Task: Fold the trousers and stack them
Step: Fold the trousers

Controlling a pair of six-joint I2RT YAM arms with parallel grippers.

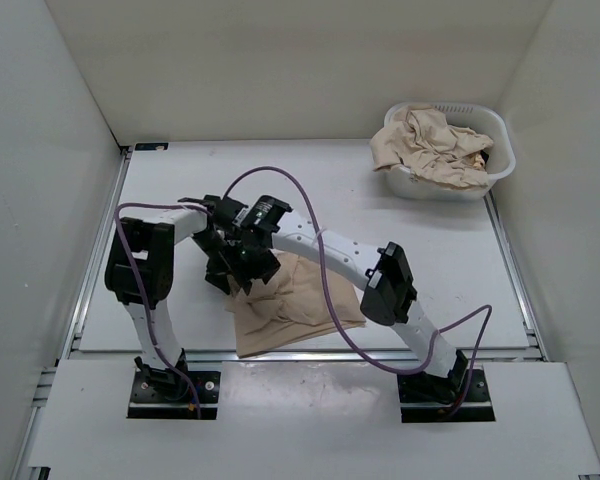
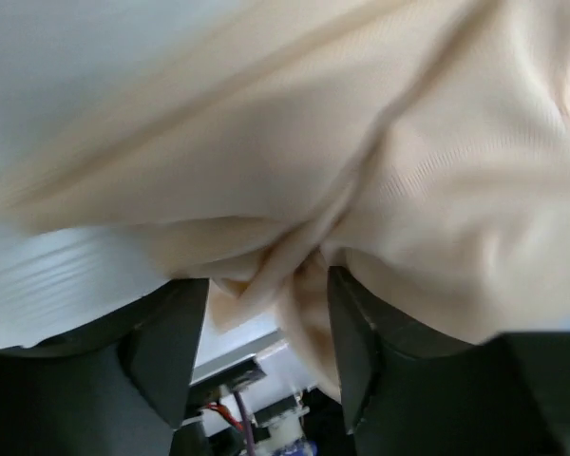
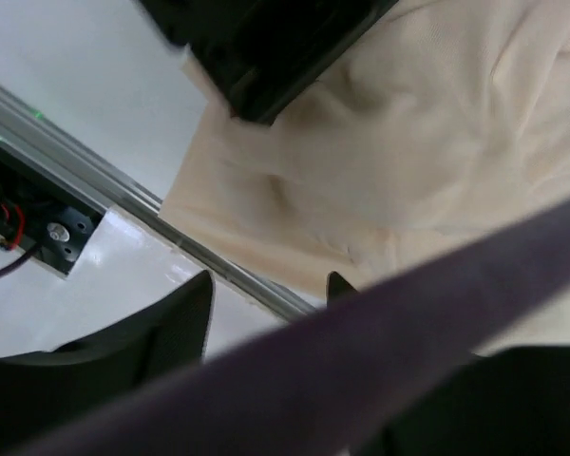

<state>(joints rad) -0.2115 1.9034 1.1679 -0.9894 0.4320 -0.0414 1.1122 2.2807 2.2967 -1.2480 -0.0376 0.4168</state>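
One pair of beige trousers lies folded and wrinkled on the white table near its front edge. Both arms reach over its far left corner. My left gripper is at the fabric. In the left wrist view its jaws stand apart, and a hanging fold of the trousers lies between them against the right finger. My right gripper hovers well above the cloth, open and empty. The right wrist view shows the trousers below it.
A white plastic basket stands at the back right with several more beige trousers heaped in it. A purple cable crosses the right wrist view. The table's metal front rail runs beside the folded cloth. White walls enclose the table.
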